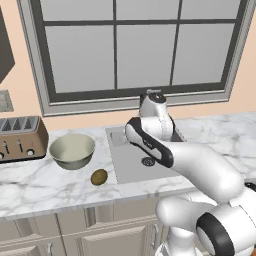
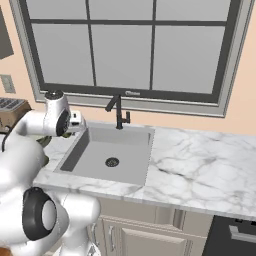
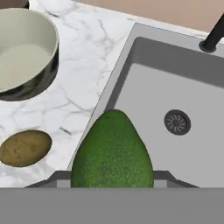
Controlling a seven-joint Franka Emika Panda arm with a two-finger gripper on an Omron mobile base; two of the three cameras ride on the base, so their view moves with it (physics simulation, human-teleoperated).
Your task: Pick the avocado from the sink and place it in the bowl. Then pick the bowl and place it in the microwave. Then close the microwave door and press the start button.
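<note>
**Hidden and cut off at the sink**

In the hand view the avocado (image 3: 112, 151) fills the lower middle, its bottom end lost behind the grey band, so the fingertips gripping it cannot be seen. The bowl (image 3: 24, 52) is cropped by the left edge. The faucet (image 3: 214, 35) is cut by the right edge. In the left base view the arm covers the sink (image 1: 122, 165)'s right part, and probably the faucet.
</note>
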